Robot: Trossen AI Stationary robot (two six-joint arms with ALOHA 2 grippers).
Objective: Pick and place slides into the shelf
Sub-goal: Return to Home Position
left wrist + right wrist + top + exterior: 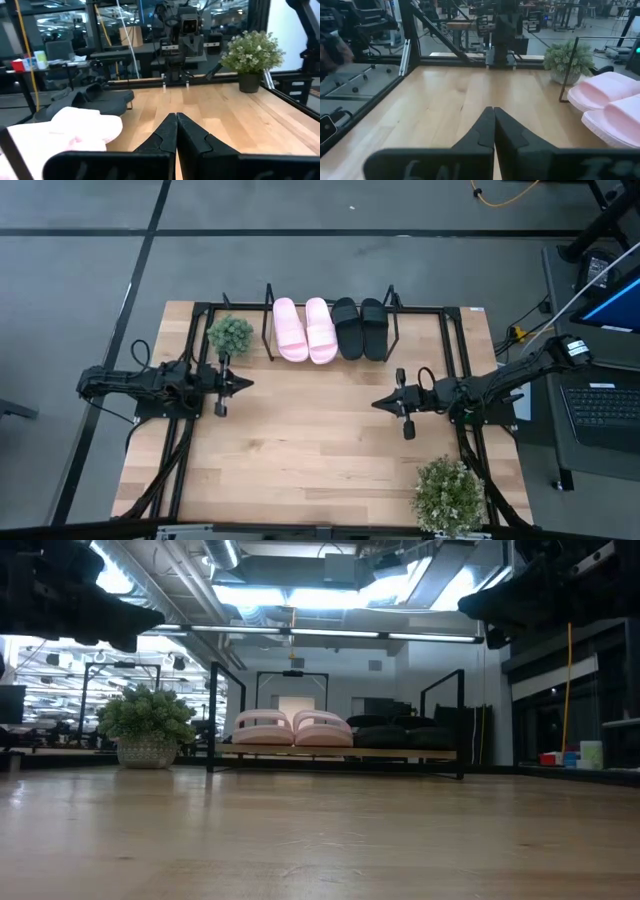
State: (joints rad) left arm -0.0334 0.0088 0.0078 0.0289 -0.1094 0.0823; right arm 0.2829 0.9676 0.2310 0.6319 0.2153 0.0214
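- Potted plant [450,492], bushy and light, stands at the near edge beside the right arm [500,385]; a low elbow swing could topple it.
- Mid-table: right gripper [378,403] and left gripper [243,385] hover, both clenched on nothing.
- Far edge: smooth moulded pink slides [305,330] and black slides [360,328] sit side by side on the thin wire-framed shelf [440,754], which a stray sweep could snag.
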